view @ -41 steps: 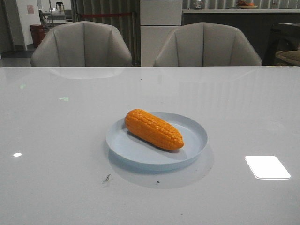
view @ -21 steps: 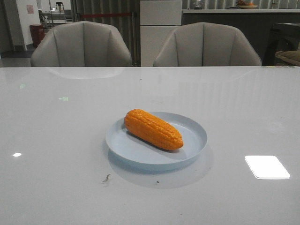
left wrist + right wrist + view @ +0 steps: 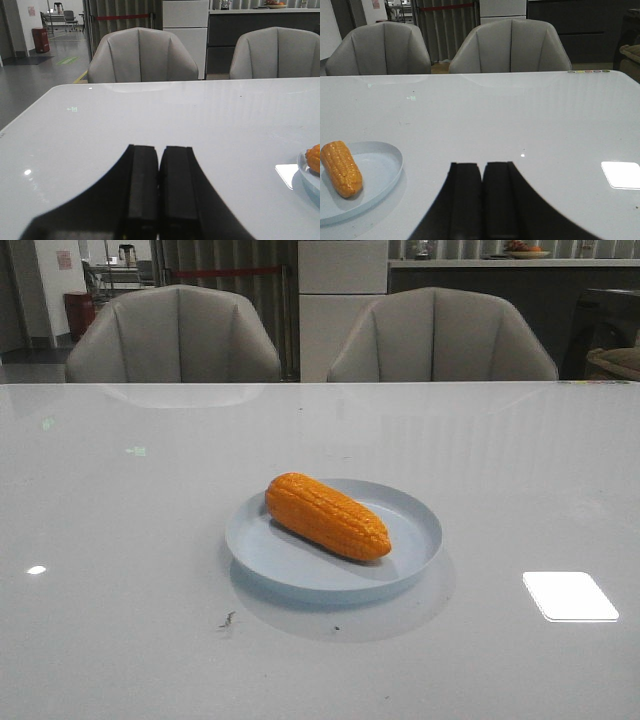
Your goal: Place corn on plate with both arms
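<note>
The orange corn [image 3: 328, 516] lies on the pale blue plate [image 3: 408, 514] in the middle of the table, its tapered end toward the front right. Neither gripper shows in the front view. In the left wrist view my left gripper [image 3: 160, 148] is shut and empty, and the corn's end [image 3: 314, 158] and the plate's edge [image 3: 304, 168] show at the frame's right border. In the right wrist view my right gripper [image 3: 483, 164] is shut and empty, well apart from the corn [image 3: 340, 167] on the plate [image 3: 382, 165].
The white glossy table [image 3: 130, 540] carries a bright light reflection [image 3: 570, 596] at the front right. Two grey chairs [image 3: 174, 335] [image 3: 441, 337] stand behind the far edge. A small dark speck [image 3: 228, 620] lies in front of the plate.
</note>
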Robot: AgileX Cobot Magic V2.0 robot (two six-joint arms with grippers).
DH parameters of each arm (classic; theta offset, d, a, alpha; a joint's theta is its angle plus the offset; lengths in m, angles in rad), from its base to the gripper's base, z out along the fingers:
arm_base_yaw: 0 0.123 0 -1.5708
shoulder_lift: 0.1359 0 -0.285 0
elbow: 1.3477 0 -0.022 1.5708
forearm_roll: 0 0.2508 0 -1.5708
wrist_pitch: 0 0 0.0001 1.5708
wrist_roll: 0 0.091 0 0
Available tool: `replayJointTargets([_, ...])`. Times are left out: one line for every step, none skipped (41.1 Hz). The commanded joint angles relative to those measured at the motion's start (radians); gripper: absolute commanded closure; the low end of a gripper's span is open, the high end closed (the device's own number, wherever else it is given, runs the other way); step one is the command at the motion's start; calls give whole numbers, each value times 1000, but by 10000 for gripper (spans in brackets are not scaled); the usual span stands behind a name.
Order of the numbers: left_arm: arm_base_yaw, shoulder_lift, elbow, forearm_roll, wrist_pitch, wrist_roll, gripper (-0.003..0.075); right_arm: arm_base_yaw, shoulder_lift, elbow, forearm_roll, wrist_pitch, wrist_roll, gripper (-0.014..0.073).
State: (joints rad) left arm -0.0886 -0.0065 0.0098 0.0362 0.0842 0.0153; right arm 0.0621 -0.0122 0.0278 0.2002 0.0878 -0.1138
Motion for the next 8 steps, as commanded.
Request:
replayJointTargets([-8, -20, 39, -1, -78, -8, 627, 1, -22, -22, -3, -88, -1, 538])
replayJointTargets([-8, -20, 39, -1, -78, -8, 627, 1, -22, -22, -3, -88, -1, 538])
replayJointTargets([-8, -20, 39, -1, -78, -8, 627, 1, -22, -22, -3, -88, -1, 538])
replayJointTargets([-8, -20, 39, -1, -78, -8, 627, 1, -22, -22, -3, -88, -1, 538])
replayJointTargets([-8, -20, 39, -1, -78, -8, 627, 1, -22, -22, -3, -88, -1, 538])
replayJointTargets([-8, -20, 39, -1, -78, -8, 627, 1, -22, -22, -3, -88, -1, 538])
replayJointTargets([-8, -20, 39, -1, -78, -8, 627, 1, -22, -22, -3, -88, -1, 538])
replayJointTargets([-8, -20, 39, -1, -78, -8, 627, 1, -22, -22, -3, -88, -1, 538])
